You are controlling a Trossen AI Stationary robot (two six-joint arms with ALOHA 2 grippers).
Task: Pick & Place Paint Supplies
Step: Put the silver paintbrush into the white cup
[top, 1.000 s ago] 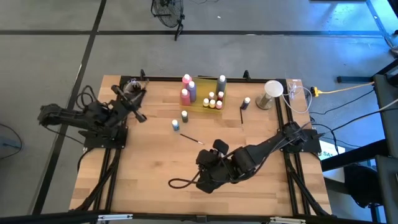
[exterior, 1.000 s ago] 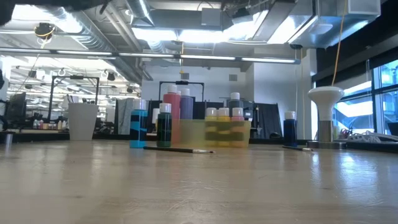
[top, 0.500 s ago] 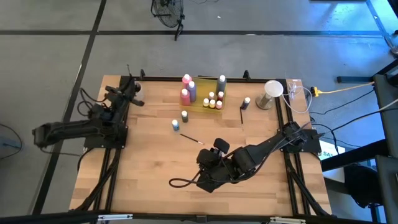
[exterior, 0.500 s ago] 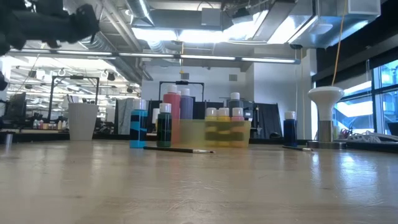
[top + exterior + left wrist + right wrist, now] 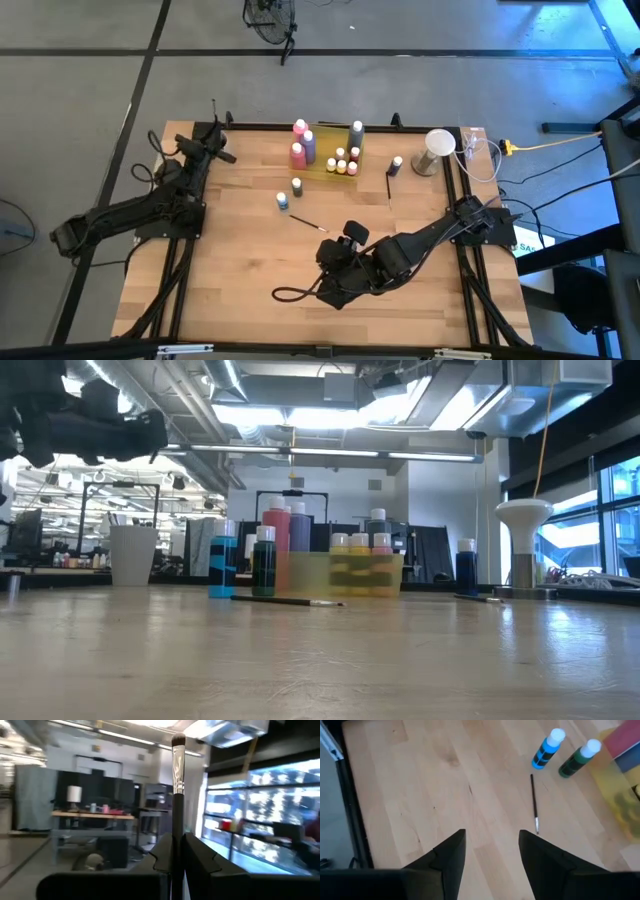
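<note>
no legible labels, left gripper [image 5: 176, 851] pinching brush [image 5: 177, 795], seemingly upright

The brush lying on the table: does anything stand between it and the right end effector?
Nothing visible does. The right end effector is open above bare wood, and the brush lies ahead, with the blue bottle and green bottle beyond it.

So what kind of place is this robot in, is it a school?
More likely a big lab or workshop than a school. Exposed pipes and strip lights run across the ceiling, workbenches stand behind, and the wooden table with its paint bottles sits on bare concrete floor.
</note>
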